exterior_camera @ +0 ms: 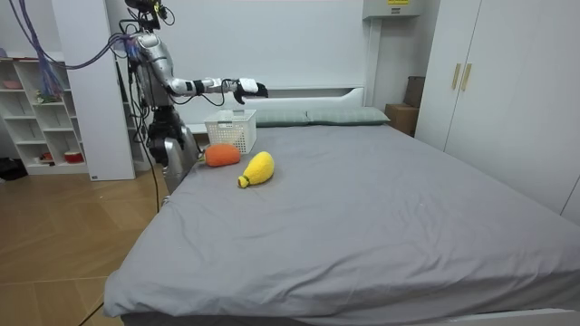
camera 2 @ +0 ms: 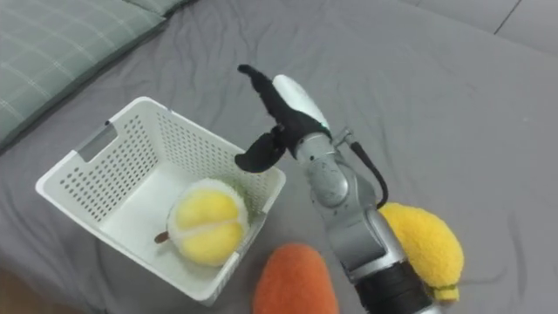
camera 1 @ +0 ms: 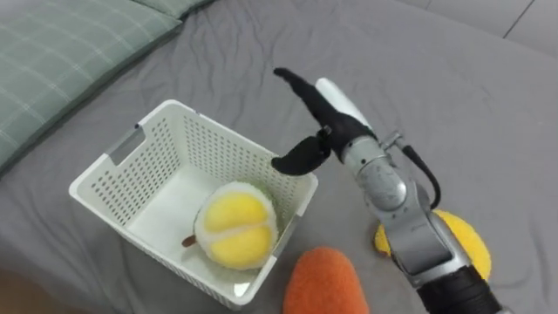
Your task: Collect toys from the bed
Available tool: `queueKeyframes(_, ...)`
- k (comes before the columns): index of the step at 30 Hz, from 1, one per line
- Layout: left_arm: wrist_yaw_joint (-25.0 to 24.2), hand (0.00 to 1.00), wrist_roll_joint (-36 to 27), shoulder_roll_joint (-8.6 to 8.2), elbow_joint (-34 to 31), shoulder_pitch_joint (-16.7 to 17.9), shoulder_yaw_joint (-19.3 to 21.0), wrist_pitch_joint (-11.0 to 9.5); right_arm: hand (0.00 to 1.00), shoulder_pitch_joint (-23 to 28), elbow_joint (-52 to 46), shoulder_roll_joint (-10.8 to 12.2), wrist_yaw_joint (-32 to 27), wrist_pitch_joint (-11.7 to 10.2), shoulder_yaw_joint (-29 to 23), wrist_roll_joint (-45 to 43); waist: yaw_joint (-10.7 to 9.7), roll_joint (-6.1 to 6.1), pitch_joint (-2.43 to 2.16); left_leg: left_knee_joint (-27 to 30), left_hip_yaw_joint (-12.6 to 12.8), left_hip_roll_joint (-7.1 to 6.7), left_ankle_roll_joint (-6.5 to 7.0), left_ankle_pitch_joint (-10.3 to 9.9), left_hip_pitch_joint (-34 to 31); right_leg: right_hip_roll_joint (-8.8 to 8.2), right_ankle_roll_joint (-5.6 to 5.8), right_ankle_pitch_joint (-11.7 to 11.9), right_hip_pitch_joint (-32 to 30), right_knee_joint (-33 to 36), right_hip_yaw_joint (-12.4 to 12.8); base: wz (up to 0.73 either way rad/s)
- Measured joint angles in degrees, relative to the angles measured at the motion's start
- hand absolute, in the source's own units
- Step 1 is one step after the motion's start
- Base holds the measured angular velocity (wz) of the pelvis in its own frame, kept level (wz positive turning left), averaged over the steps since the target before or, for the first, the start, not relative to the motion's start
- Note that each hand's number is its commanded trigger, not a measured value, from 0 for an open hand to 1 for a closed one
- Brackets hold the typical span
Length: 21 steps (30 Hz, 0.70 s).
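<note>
A white perforated basket (camera 1: 218, 144) stands on the grey bed, with a round yellow-and-white plush toy (camera 1: 235, 228) lying in it. My right hand (camera 1: 336, 118) hovers open just above the basket's right rim, fingers stretched away from me and the thumb hanging down, holding nothing. An orange plush toy (camera 1: 324, 283) lies on the sheet close in front of the basket. A yellow plush toy (camera 1: 466, 240) sits to the right, partly behind my forearm. In the room view I stand at the bedside by the basket (exterior_camera: 231, 131), one arm reaching out over it.
A green checked pillow (camera 1: 61, 52) lies left of the basket at the bed's head. Open grey sheet (camera 1: 453, 96) spreads to the right. The room view has white shelves (exterior_camera: 41, 109) behind me and a wardrobe (exterior_camera: 489, 81) past the bed.
</note>
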Motion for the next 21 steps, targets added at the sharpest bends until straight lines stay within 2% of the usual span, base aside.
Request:
queueKeyframes(1,0.00,0.00,-0.01,-0.09,0.00,0.26,0.49,-0.13,0.00,0.47,0.01,-0.20,-1.29,-0.55,-1.74,0.54,-0.61,0.28,-0.05,-0.07,0.63,0.11,0.04,-0.02,0.33,0.00,0.02,0.04,0.00,0.08,0.58,-0.27)
queueKeyframes(3,0.00,0.00,-0.05,-0.52,0.00,0.74,1.61,-0.19,0.00,2.10,0.01,-0.81,-3.32,-1.52,-3.78,1.11,-1.07,0.89,-0.49,-0.28,1.63,0.27,0.15,-0.12,0.91,0.06,0.06,0.15,0.07,0.16,1.46,-0.24)
queueKeyframes(4,0.00,0.00,-0.11,-0.64,0.00,1.05,1.82,-0.19,0.00,3.16,0.04,-1.25,-4.94,-1.68,-4.42,1.59,-2.04,1.26,-0.70,-0.31,1.97,0.28,0.17,-0.13,1.13,0.03,0.12,0.18,0.17,0.22,1.62,-0.12)
queueKeyframes(7,0.05,0.00,-2.32,-0.62,0.00,1.40,1.85,-0.19,0.00,4.08,1.55,-1.77,-7.26,-1.68,-5.37,3.74,-4.59,1.84,-0.68,-0.79,2.58,0.40,0.19,-0.14,1.59,-0.01,0.12,0.18,0.00,0.81,2.16,-0.11)
queueKeyframes(11,-0.06,0.00,-2.55,-0.59,0.00,1.30,1.79,-0.39,0.00,4.08,3.41,-3.20,-9.96,-1.63,-8.83,7.35,-7.01,1.80,-0.70,-0.81,3.14,0.47,0.25,-0.18,1.71,-0.03,0.13,0.18,-0.19,1.08,2.54,-0.07)
queueKeyframes(15,-0.08,0.00,-4.74,-0.40,-0.06,2.13,1.78,-0.43,0.00,4.09,3.41,-4.33,-12.46,-1.65,-10.37,8.32,-8.35,1.64,-0.79,-0.68,3.41,0.53,0.26,-0.20,1.99,0.40,0.12,0.18,-0.16,1.05,2.84,-0.03)
queueKeyframes(17,0.02,0.00,-6.01,-0.28,-0.22,2.57,1.79,-0.53,0.00,4.74,3.50,-4.78,-13.99,-1.74,-10.58,9.65,-8.68,1.49,-0.76,-0.89,4.28,0.70,0.24,-0.21,2.75,0.58,0.10,0.20,-0.07,1.03,3.59,-0.12)
queueKeyframes(21,0.35,0.00,-7.61,-0.10,-0.30,2.72,1.80,-0.71,0.00,6.44,6.24,-5.43,-14.75,-2.45,-10.61,10.43,-9.16,1.21,-0.79,-0.96,4.33,0.72,0.24,-0.22,2.82,0.58,0.09,0.20,0.08,1.08,3.76,-0.03)
